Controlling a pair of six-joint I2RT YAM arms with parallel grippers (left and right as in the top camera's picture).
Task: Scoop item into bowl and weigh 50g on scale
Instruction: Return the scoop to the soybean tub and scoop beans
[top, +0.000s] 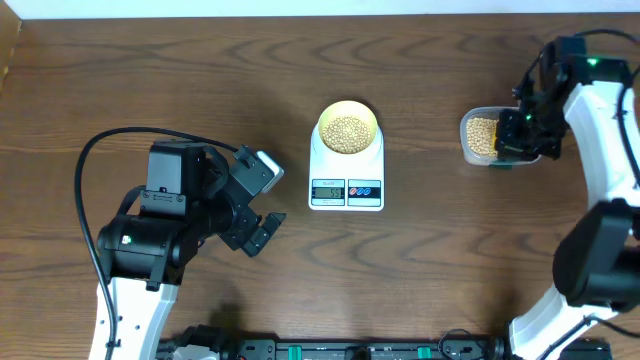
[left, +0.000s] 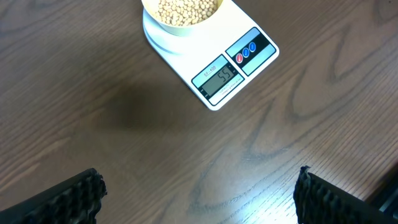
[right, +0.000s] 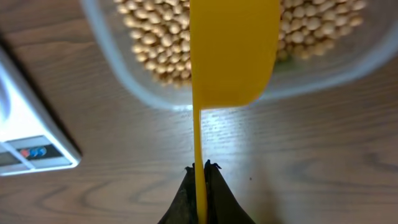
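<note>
- Small round pale yellow-cream bowl (top: 347, 106) sits on the platform of the white rounded-rectangular digital kitchen scale (top: 346, 185), centre of the overhead frame. It is filled well up with small round beige-tan beans (top: 347, 133).
- Grey LCD (left: 216, 79), left wrist view: two digits, apparently fifty-something. The last digit is too soft to trust.
- Right gripper (right: 199, 169) is pressed tight on the thin handle of a yellow plastic measuring spoon (right: 233, 50). The spoon's head hangs over the near wall of the clear rounded-rectangular plastic tub (top: 465, 137), right of frame, which holds more beans. Only the spoon's underside shows, so I cannot tell if it is loaded.
- Left gripper (top: 265, 203) is spread wide and empty, above the dark wood-grain worktop (top: 150, 80) to the lower left of the scale, not touching it.

Judgement: this is the trimming stage, close to target and possibly a touch over.
- Work in small amounts, a few beans per pass, not full scoops.
- Keep the spoon level in transit.
- Approach the bowl from above and do not rest on its rim, since any press skews the reading.
- Let the display settle before each correction.
- Keep the idle left arm off the scale.
</note>
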